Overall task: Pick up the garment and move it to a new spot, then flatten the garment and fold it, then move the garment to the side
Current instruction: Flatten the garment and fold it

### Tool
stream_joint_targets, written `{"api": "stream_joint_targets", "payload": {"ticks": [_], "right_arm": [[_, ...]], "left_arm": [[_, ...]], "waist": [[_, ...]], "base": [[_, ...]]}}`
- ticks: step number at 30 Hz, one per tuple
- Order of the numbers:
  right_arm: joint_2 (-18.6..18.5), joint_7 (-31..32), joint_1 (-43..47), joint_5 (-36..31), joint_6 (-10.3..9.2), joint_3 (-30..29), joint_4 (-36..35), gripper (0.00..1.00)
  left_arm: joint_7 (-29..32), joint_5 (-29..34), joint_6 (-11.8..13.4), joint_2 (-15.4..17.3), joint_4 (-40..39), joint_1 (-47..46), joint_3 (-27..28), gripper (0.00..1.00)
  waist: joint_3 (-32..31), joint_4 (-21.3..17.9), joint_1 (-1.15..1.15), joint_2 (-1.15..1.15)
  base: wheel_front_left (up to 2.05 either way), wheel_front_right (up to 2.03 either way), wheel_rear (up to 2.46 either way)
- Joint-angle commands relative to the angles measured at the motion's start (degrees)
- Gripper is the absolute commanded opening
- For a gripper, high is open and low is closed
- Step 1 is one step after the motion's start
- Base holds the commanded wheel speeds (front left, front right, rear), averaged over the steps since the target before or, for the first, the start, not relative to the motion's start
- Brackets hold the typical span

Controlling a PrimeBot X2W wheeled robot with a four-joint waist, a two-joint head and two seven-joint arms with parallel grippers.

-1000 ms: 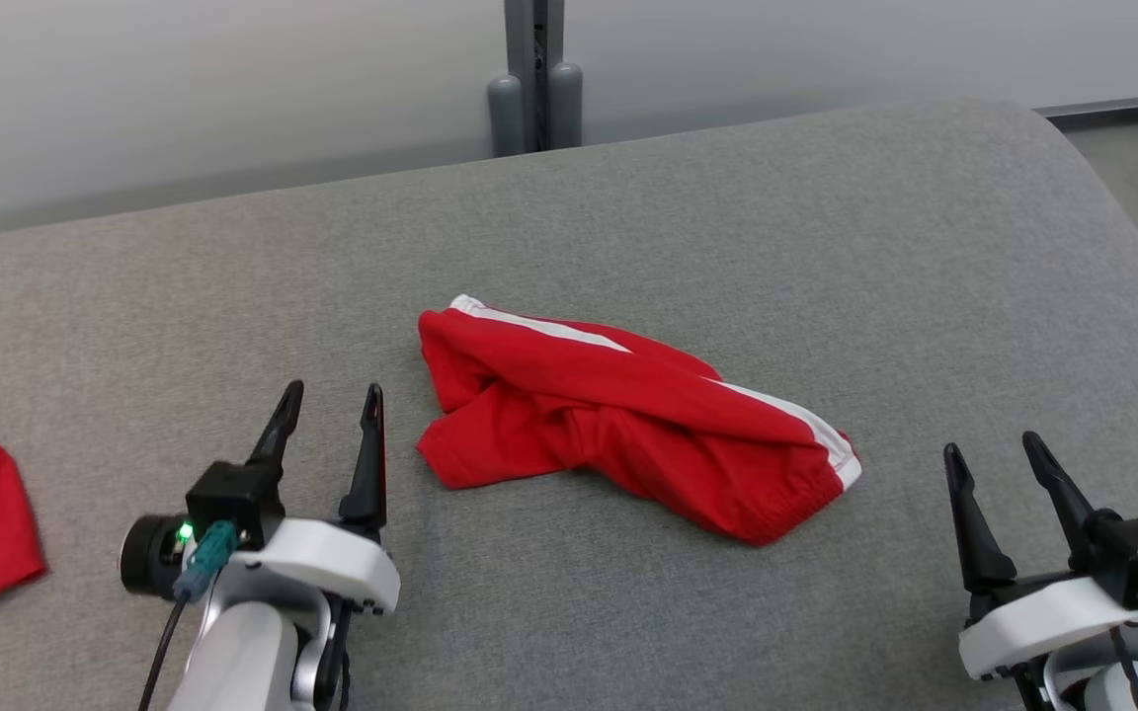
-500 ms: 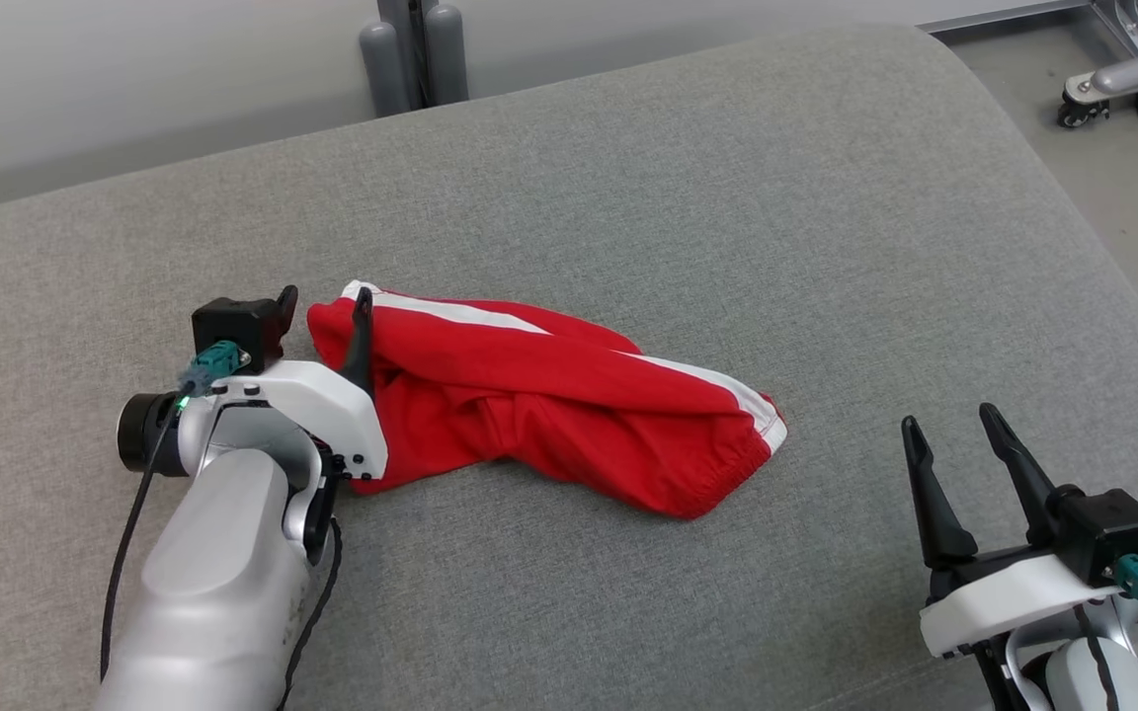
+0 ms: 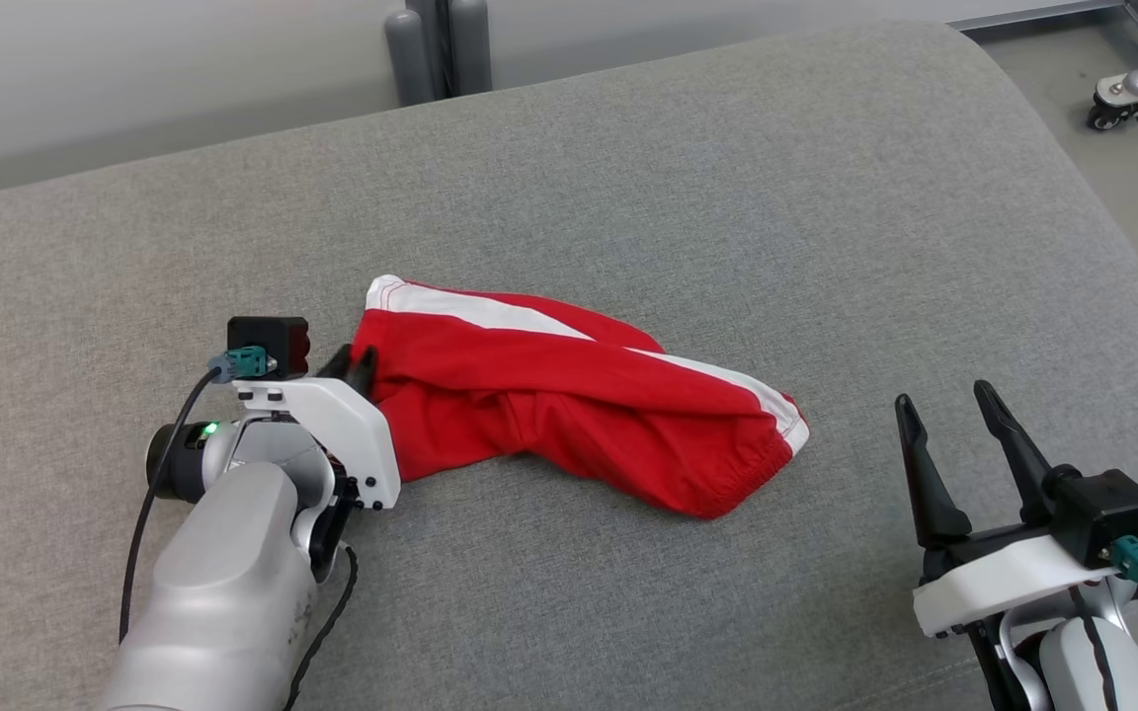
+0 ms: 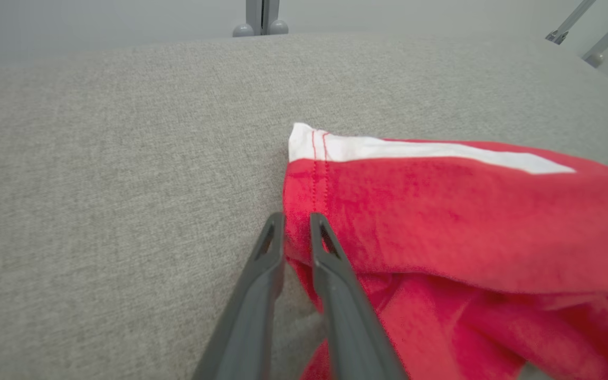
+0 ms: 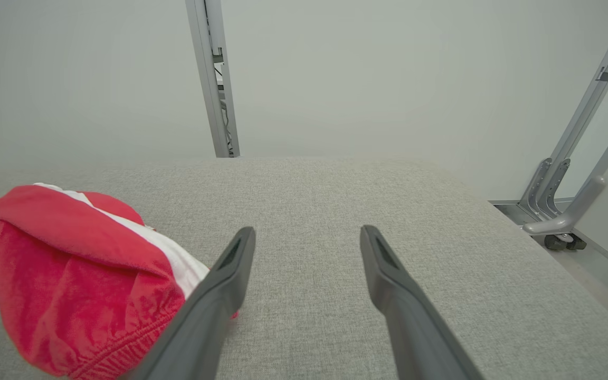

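The left end effector (image 4: 296,224) has reached the garment (image 3: 579,415) and narrowed onto its hem, so lifting seems next; the right end effector (image 3: 944,397) waits wide open.

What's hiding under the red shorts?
The red shorts lie on the grey cushion, which shows all around them. Their folds cover whatever is directly underneath, so that cannot be seen. The left hand is closing on their hem.

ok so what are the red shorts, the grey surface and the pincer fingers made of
Red shorts: soft matte knit, likely cotton jersey; it creases loosely, with stitched hems.
Grey surface: matte woven upholstery cloth, flecked weave visible.
Pincer fingers: dark smooth moulded plastic, apparently, faintly sheened.
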Motion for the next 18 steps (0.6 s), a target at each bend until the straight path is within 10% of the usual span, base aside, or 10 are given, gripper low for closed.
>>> {"api": "stream_joint_targets", "payload": {"ticks": [1,18], "right_arm": [[-0.1,0.0,-0.7,0.4,-0.02,0.2,-0.3,1.00],[-0.9,0.0,0.8,0.3,-0.02,-1.2,-0.1,1.00]], "left_arm": [[-0.5,-0.8,-0.3,0.2,0.3,-1.0,-0.9,0.00],[-9.4,-5.8,0.4,0.3,1.2,1.7,-4.9,0.00]], "waist": [[0.0,0.2,0.00,0.00],[-3.0,4.4,0.00,0.00]], "base": [[0.00,0.00,0.00],[0.00,0.00,0.00]]}}
